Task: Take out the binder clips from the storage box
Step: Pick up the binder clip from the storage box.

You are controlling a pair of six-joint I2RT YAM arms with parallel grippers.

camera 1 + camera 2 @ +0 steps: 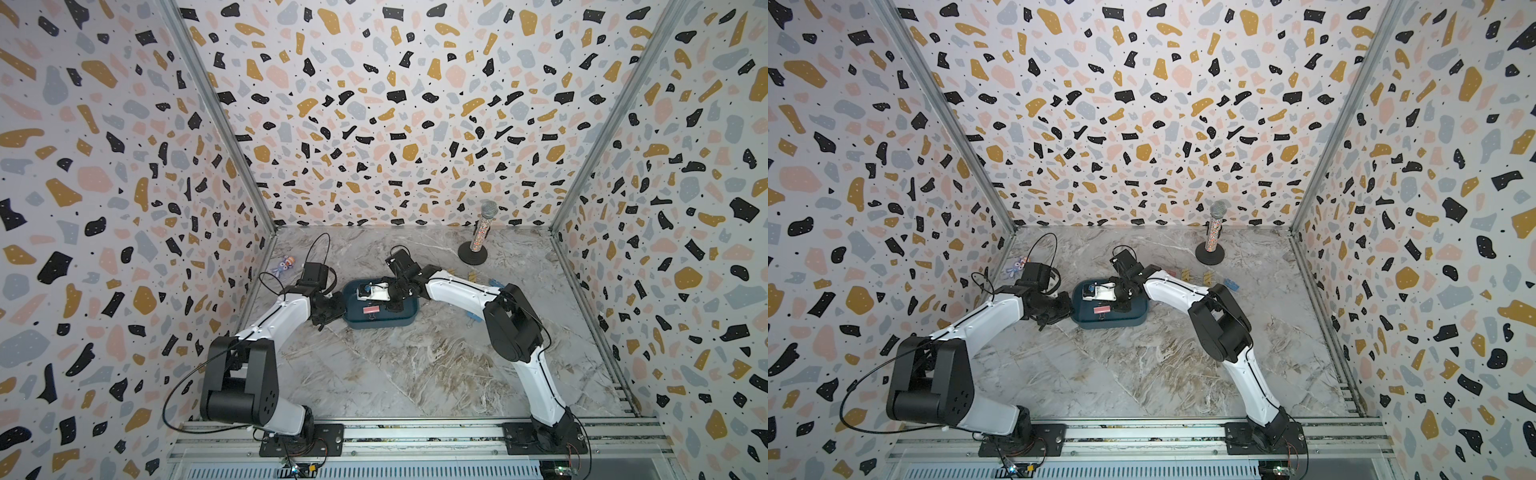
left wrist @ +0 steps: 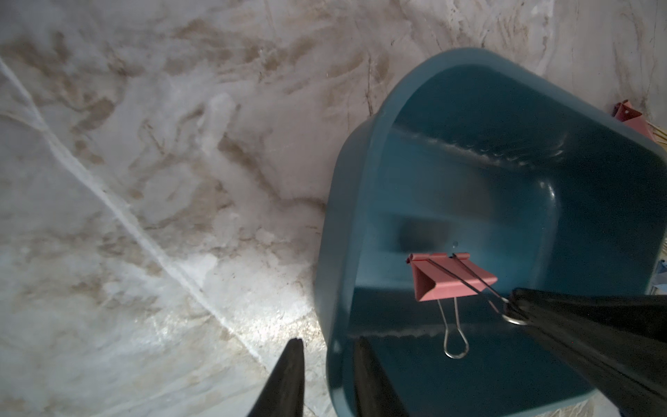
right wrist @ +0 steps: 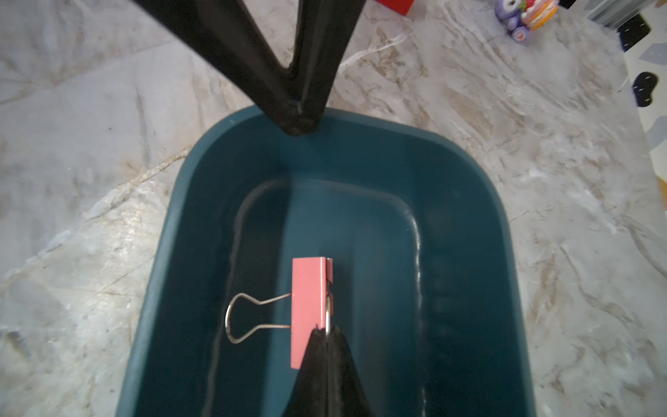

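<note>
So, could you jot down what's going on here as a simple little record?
Box: storage box, on the marble table
Inside it: one pink binder clip
Right gripper: shut on that clip's wire handle
Left gripper: part open around the box's rim
Already out: yellow and blue clips, on the table past the right arm

Right fingers point(image 2: 595, 325) pinch pink clip's point(image 2: 451, 279) handle inside box point(image 2: 346, 216).

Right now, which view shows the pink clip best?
The left wrist view: the pink clip shows side-on, whole, both wire handles clear, one pinched by the right gripper. The right wrist view has its fingers covering part of the clip. In both top views it is a small pink patch in the box.
</note>
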